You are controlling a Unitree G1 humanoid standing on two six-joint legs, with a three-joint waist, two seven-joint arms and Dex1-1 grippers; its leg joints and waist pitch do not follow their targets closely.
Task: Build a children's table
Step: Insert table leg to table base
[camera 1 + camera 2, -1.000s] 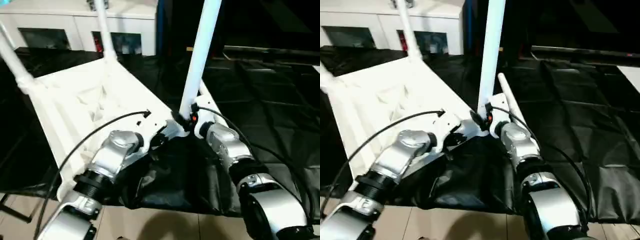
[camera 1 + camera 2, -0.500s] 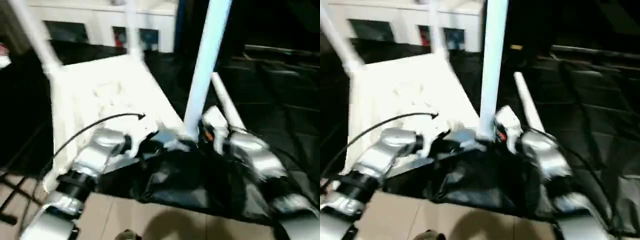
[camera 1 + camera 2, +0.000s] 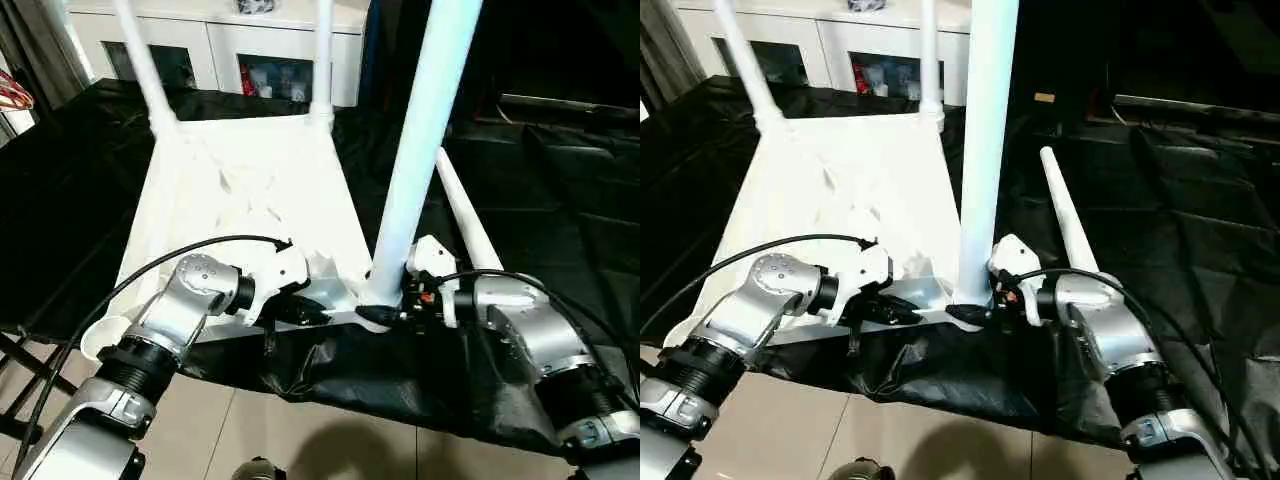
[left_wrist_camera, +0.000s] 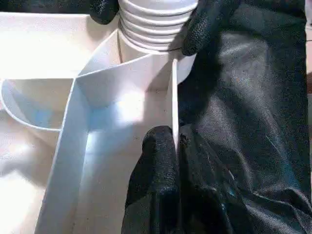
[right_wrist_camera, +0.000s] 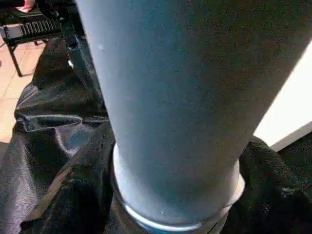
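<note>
At near corner socket: right gripper (image 3: 975, 312) is clasping upright leg (image 3: 985, 150)'s base.
Left gripper (image 4: 176, 141): is pinching tabletop (image 3: 250, 190)'s thin rim.
Handling: light, stiff, slippery plastic, probably.

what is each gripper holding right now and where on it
Left gripper: pinching the white plastic tabletop's raised rim near the corner. Right gripper: around the base of the upright white leg.

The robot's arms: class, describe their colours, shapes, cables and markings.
Both forearms are rounded silver metal with black ribbed collars near the bottom edge. A thin black cable loops over the left arm and another over the right arm. White wrist housings; the right one shows a small red spot. Each pincer's fingers are black.
</note>
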